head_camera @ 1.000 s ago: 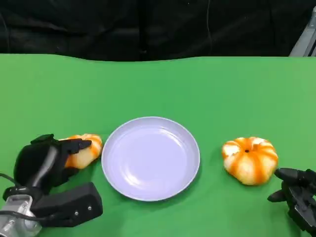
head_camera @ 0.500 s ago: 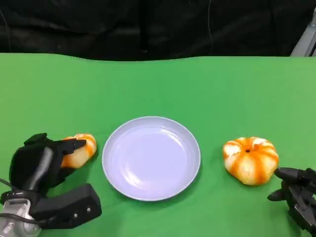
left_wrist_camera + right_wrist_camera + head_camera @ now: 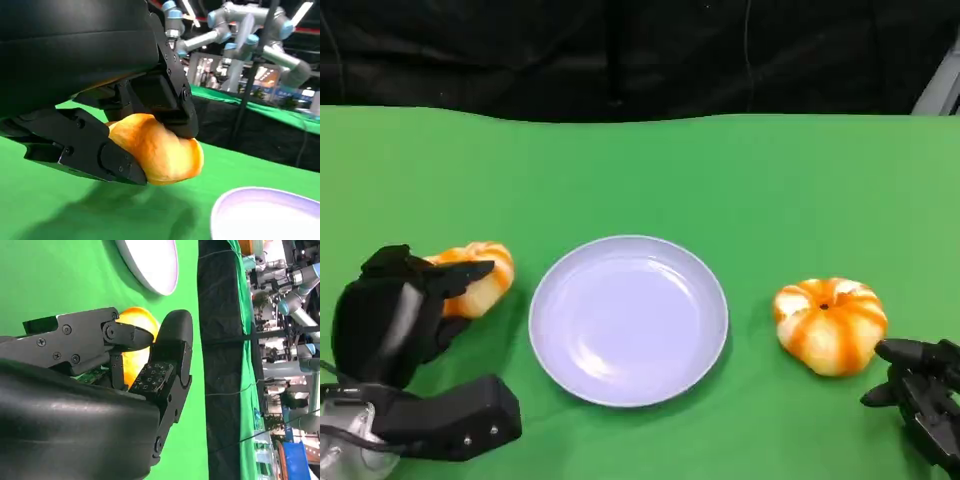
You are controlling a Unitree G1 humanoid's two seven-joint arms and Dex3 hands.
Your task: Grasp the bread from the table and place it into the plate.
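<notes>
Left hand has its fingers closed on 1 bread, and the plate lies just to its right, so a short carry. Right hand is spread, holding nothing.

My left hand covers part of the bread near the table's left edge. My right hand is cut off at the near right corner.

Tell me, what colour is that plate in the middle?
The plate is a pale lavender-white, plain with no pattern; the head view shows it best.
</notes>
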